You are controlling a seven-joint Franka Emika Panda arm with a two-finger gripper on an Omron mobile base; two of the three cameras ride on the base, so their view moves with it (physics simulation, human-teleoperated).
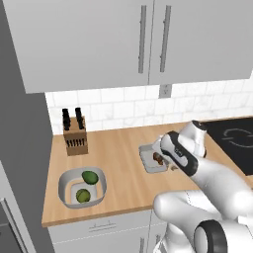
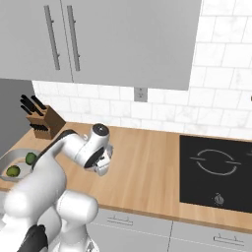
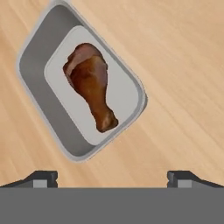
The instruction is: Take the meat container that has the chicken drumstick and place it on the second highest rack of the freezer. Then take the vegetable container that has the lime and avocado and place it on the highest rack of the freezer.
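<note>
Two dark fingertips [image 3: 41,177] stand far apart at the bottom of the hand view — the claw [image 3: 113,177] is wide open and holds nothing. Just beyond them the meat container [image 3: 39,57], a shallow grey tray with rounded corners, rests flat on the wooden worktop [image 3: 183,65], turned diagonally to the hand. Its near corner lies between the fingertips but ahead of them. The chicken drumstick [image 3: 91,83] lies inside it along the same diagonal, thick end away from the claw.

From the left base view the claw [image 1: 174,165] hovers over the tray's right side, with the arm covering part of it. Well apart on the left sits the vegetable container [image 1: 63,185], holding the avocado [image 1: 89,177] and the lime [image 1: 83,195], near a knife block [image 1: 75,134].

My reading is that the grasp on the meat tray is about to begin. The risks: since the tray sits askew, a straight descent could land one finger on the rim's corner and skid the tray across the worktop — or pinch only a thin wall, letting it tilt and spill the drumstick on lifting. A finger coming down inside could also press on the meat itself.
</note>
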